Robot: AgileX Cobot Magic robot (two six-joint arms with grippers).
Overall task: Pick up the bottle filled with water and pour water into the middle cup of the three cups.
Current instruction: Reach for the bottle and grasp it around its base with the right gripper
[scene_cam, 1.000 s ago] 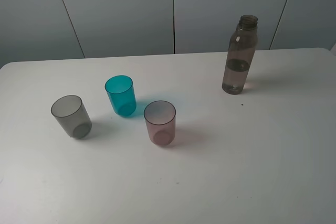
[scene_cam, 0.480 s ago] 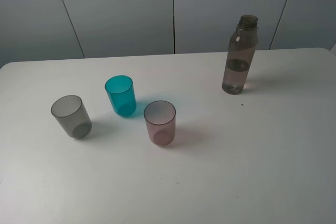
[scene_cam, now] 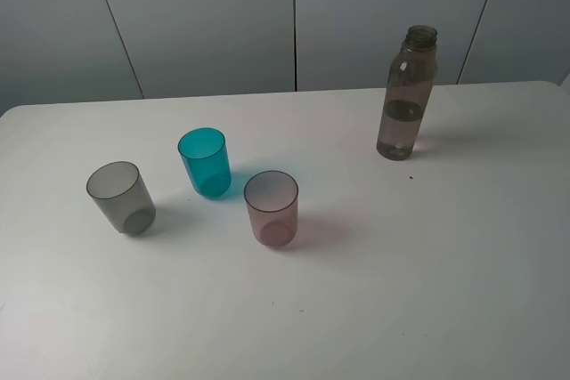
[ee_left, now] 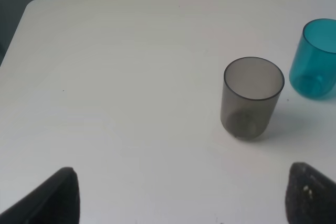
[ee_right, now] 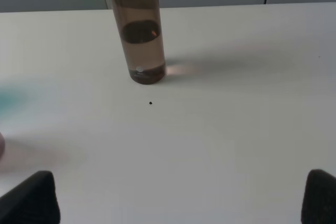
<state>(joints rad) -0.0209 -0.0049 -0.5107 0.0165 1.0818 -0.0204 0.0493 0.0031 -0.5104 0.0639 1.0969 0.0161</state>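
On right side of white counter, toward back: bottle stands upright, no cap, water partway up, nothing touching it. Middle cup, teal-blue, stands upright well apart on left side, between grey cup and pink cup; no cups touch. Left end effector spread wide, holds nothing, near grey cup. Right end effector spread wide too, holds nothing, faces bottle, well apart from it.
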